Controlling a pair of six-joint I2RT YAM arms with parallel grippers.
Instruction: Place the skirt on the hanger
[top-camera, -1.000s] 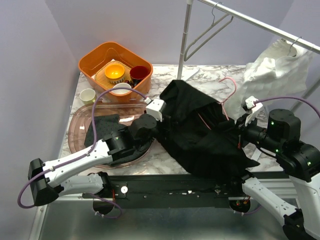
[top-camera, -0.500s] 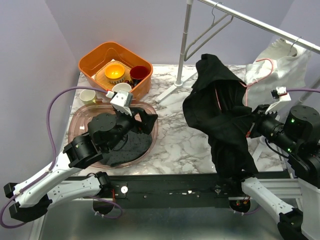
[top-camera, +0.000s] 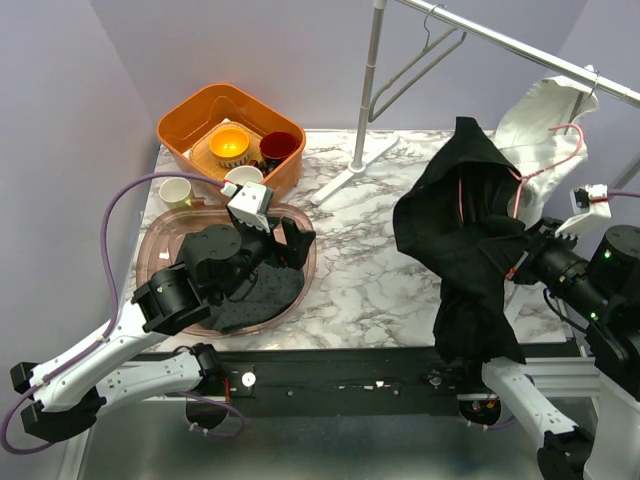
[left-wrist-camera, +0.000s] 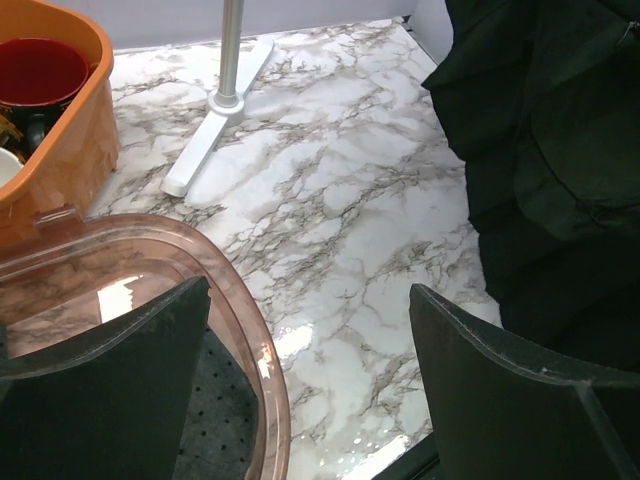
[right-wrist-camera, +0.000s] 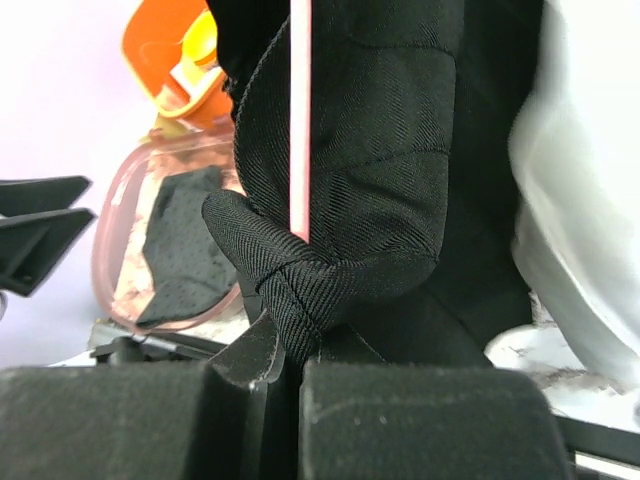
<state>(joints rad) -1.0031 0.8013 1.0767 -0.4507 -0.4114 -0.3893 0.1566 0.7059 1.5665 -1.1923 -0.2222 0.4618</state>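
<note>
The black skirt (top-camera: 465, 225) hangs in the air at the right, draped over a pink hanger (top-camera: 540, 150) whose hook rises near the rail. My right gripper (top-camera: 515, 262) is shut on a fold of the skirt (right-wrist-camera: 330, 180), with the pink hanger wire (right-wrist-camera: 298, 110) running just above the jaws. My left gripper (top-camera: 290, 235) is open and empty, hovering over the right rim of the pink tray (top-camera: 305, 262); in the left wrist view its fingers (left-wrist-camera: 500, 400) frame bare marble, with the skirt (left-wrist-camera: 560, 130) at the far right.
A clothes rail (top-camera: 520, 50) with a grey hanger (top-camera: 415, 65) crosses the top right; its pole foot (top-camera: 350, 170) stands on the marble. A white garment (top-camera: 545, 125) hangs behind the skirt. An orange tub (top-camera: 180, 130) holds cups. A dark cloth (top-camera: 255, 290) lies in the tray.
My right gripper has lifted the skirt and hanger off the table, up and to the right toward the rail. My left arm let go and drew back left over the tray.
</note>
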